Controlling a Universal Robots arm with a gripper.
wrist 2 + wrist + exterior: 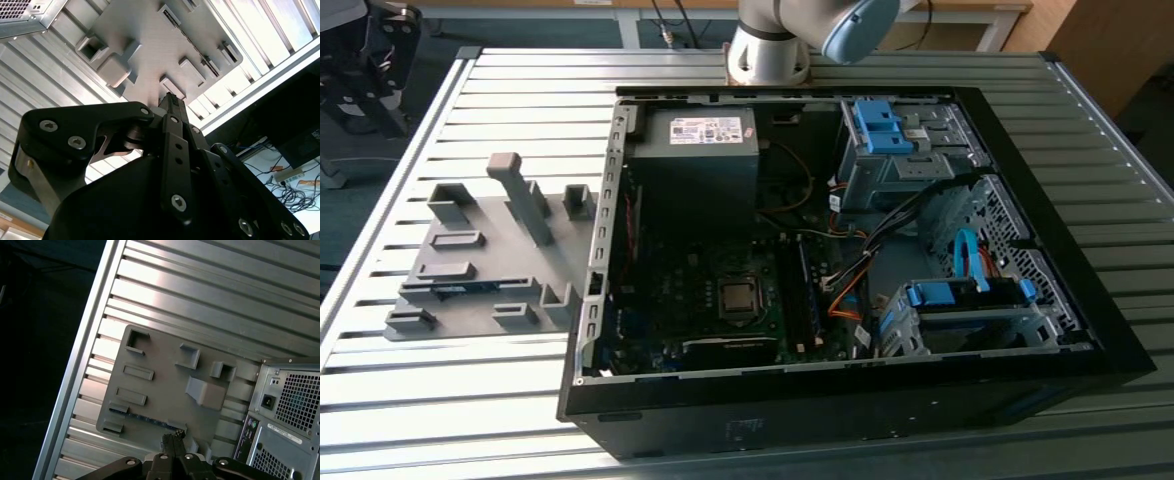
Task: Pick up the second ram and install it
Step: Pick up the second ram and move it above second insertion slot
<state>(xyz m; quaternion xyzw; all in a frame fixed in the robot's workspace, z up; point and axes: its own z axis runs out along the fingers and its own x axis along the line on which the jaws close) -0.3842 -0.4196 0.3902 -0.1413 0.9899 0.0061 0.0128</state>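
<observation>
Ram [147, 418] stands on its long edge in a slot of the holder [165, 375]. It reads as a thin dark strip with blue-green specks along it, caught between two small end blocks. The fingers [167, 441] of the gripper [173, 439] are pressed together with nothing between them. In the first wrist view their tips point at one end of that strip, still well away from it.

I judge the step in hand to be the approach for pickup, with nothing grasped and nothing installed. A grasp here would call for the fingers to part and straddle the board across its flat faces, square to its length. The exposed edge is narrow and the end blocks crowd it.

The fingers are matte black bars with hex screws on a hinged linkage. The holder is a flat grey plate, dull like plastic, with raised blocks and rectangular pockets. It lies on the table [210, 300] of bright ribbed metal slats, at the exterior view's left of the open case [1121, 330], a black sheet-metal box with its circuit board exposed.
</observation>
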